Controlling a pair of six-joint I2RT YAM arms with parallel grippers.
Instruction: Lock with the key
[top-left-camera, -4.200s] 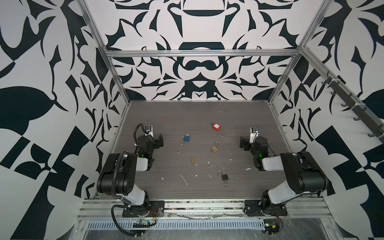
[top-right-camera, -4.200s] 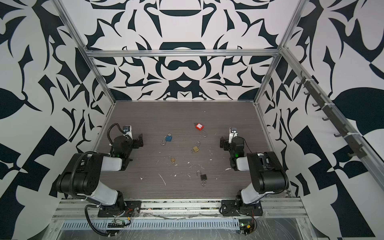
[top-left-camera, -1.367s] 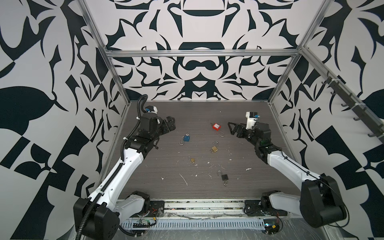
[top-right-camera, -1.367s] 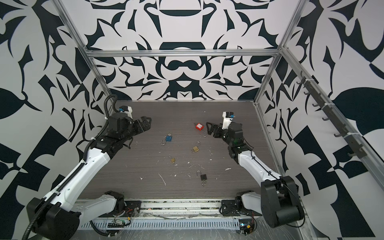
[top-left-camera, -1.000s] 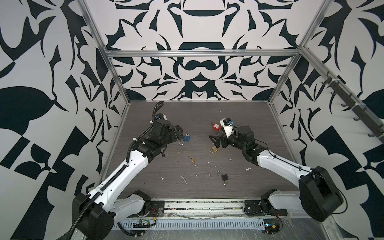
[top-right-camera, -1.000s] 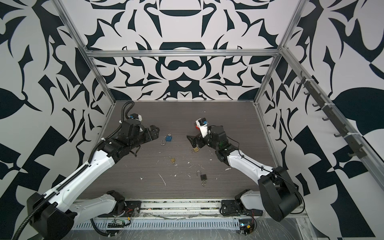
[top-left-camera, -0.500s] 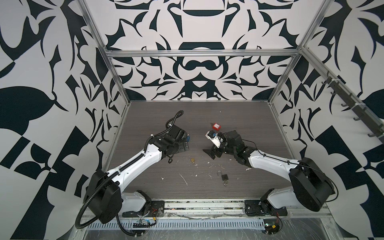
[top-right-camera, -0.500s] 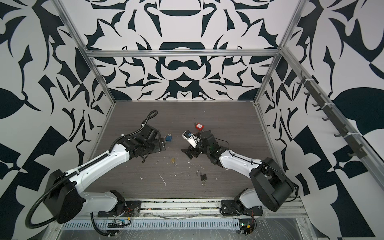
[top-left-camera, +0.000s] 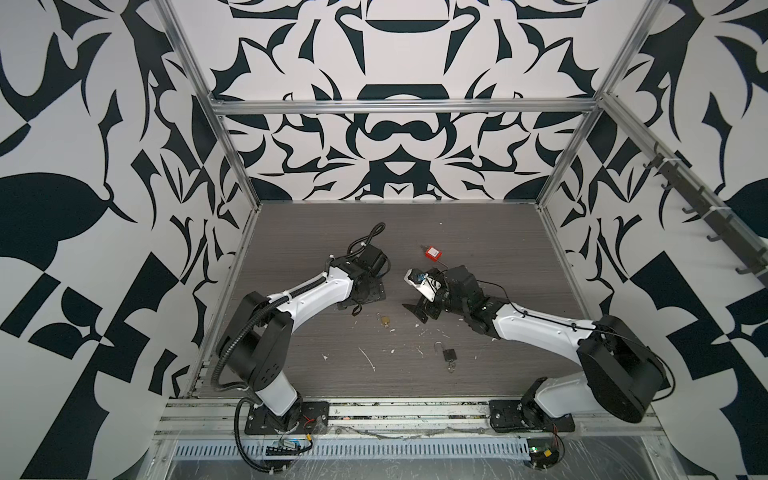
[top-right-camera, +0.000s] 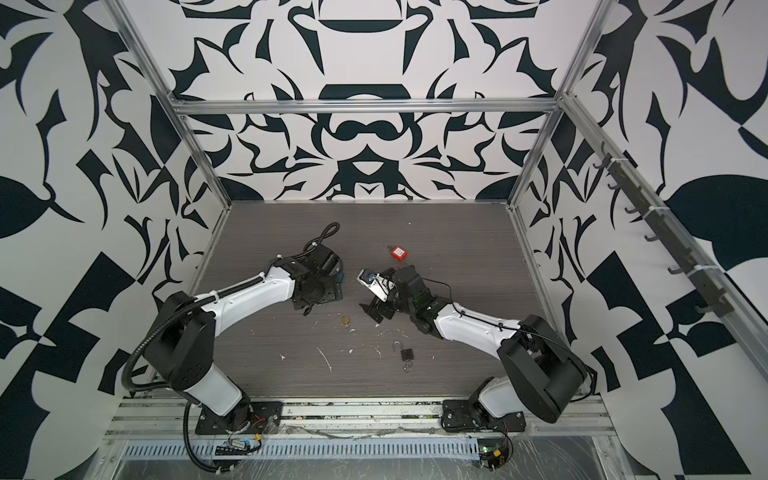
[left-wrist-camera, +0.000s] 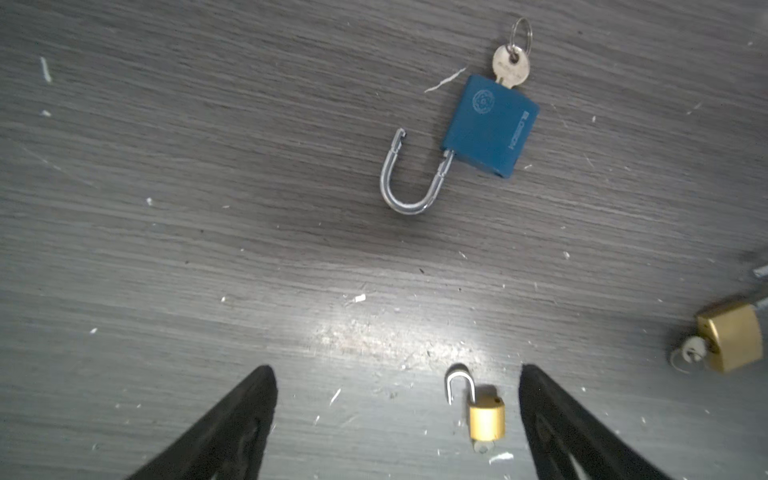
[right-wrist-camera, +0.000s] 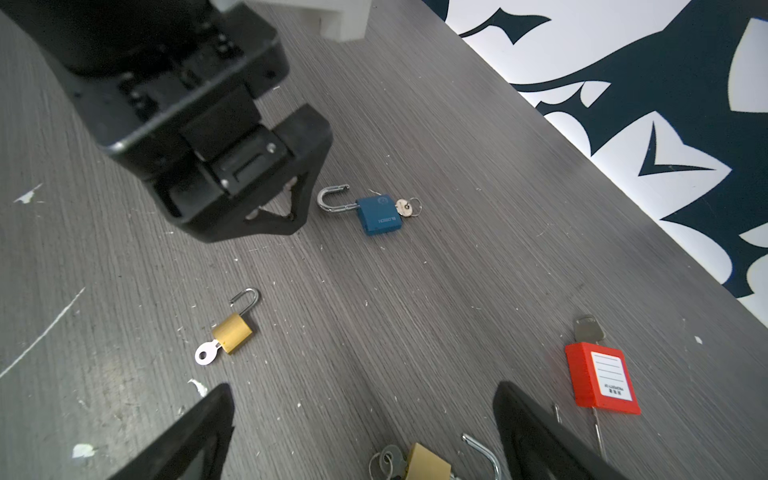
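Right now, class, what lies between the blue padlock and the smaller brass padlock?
Bare tabletop, only white flecks: the left wrist view shows blue padlock and smaller brass padlock apart.

table (top-left-camera: 291, 232): grey wood-grain | white flecks (top-left-camera: 368, 359): scattered on it | walls (top-left-camera: 399, 137): black-white pattern

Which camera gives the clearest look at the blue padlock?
The left wrist view: the blue padlock looks large, shackle open, key inserted. The right wrist view shows it smaller; in both top views the left arm mostly hides it.
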